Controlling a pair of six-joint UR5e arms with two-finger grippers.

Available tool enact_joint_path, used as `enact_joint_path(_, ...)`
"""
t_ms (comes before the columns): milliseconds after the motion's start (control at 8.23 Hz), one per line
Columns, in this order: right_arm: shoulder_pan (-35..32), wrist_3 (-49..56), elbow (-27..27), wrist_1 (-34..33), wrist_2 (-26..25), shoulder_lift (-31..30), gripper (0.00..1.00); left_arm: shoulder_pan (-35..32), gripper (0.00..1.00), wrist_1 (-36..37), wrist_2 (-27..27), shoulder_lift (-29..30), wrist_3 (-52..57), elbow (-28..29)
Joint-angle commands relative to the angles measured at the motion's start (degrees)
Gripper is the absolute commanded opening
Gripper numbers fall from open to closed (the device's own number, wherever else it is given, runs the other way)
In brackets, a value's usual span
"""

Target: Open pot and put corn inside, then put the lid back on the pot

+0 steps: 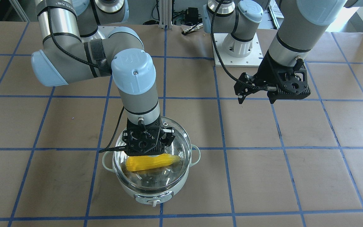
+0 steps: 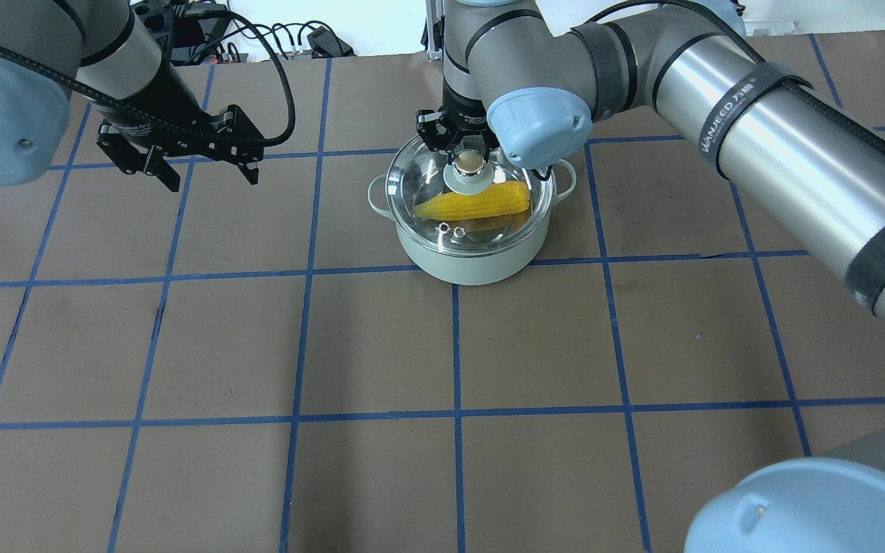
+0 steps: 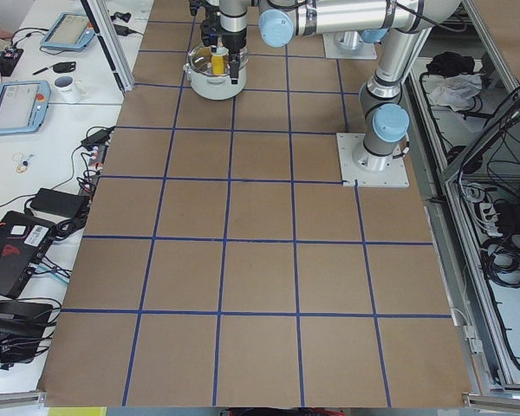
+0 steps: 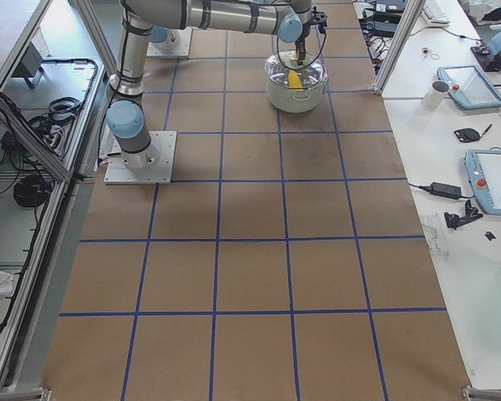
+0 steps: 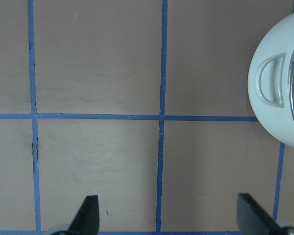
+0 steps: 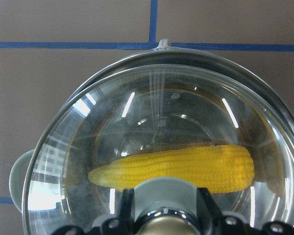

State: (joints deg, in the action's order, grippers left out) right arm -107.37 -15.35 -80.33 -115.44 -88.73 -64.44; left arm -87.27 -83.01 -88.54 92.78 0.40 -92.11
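The pale mint-green pot (image 1: 156, 189) (image 2: 473, 261) stands on the brown paper-covered table. The yellow corn (image 1: 151, 163) (image 2: 473, 203) (image 6: 186, 169) lies across its steel inside, seen through the glass. The clear glass lid (image 2: 442, 184) (image 6: 137, 122) sits over the pot's mouth, its rim slightly offset from the pot's rim in the right wrist view. My right gripper (image 2: 464, 146) (image 6: 165, 205) comes straight down and is shut on the lid's knob (image 2: 470, 161). My left gripper (image 1: 257, 99) (image 2: 212, 178) (image 5: 169, 215) is open and empty, hovering apart from the pot, whose loop handle (image 5: 272, 81) shows at its view's edge.
Blue tape lines grid the table. The left arm's metal base plate (image 1: 236, 47) and cables (image 1: 191, 14) lie at the robot's side. A bench with tablets (image 3: 17, 104) (image 4: 497, 180) runs along the table's side opposite the arms' bases.
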Motion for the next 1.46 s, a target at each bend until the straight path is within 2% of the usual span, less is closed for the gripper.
enact_joint_path(0, 0.1, 1.5, -0.2, -0.9, 0.1, 0.0, 0.15, 0.0, 1.0, 0.1, 0.2, 0.5, 0.0, 0.0)
enact_joint_path(1337, 0.1, 2.5, -0.6, -2.8, -0.8, -0.3, 0.11, 0.0, 1.0, 0.0, -0.1, 0.7, 0.1, -0.2)
